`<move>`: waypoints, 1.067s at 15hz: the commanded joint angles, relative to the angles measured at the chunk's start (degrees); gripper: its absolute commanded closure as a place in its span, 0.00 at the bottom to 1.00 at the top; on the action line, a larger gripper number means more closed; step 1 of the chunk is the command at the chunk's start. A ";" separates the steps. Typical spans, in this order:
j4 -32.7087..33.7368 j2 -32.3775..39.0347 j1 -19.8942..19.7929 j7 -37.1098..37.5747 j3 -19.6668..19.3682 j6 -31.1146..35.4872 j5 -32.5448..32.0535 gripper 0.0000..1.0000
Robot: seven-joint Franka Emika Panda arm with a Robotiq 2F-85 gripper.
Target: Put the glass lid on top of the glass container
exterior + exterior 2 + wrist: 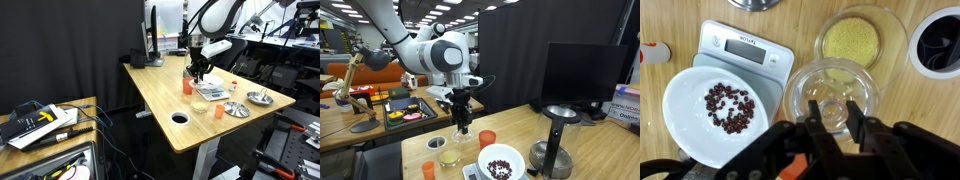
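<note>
In the wrist view the round clear glass lid [830,92] sits right under my gripper [835,115]. Its central knob is between the two black fingers, which close on it. The glass container [850,40] holds yellow grains and lies just beyond the lid; the lid's far edge overlaps the container's near rim. In both exterior views the gripper [198,72] [460,126] points straight down, well above the tabletop. The container also shows in an exterior view [448,158], below and to the left of the fingers.
A white bowl of dark beans [720,110] stands on a grey scale [745,45] beside the lid. A black cable hole [936,45] is in the wooden table [160,95]. Orange cups [487,139] [429,170], metal dishes [237,108] [260,97] and a monitor [582,70] stand nearby.
</note>
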 commanded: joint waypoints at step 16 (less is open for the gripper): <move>-7.36 -4.70 -0.01 3.79 3.91 0.90 -9.63 0.92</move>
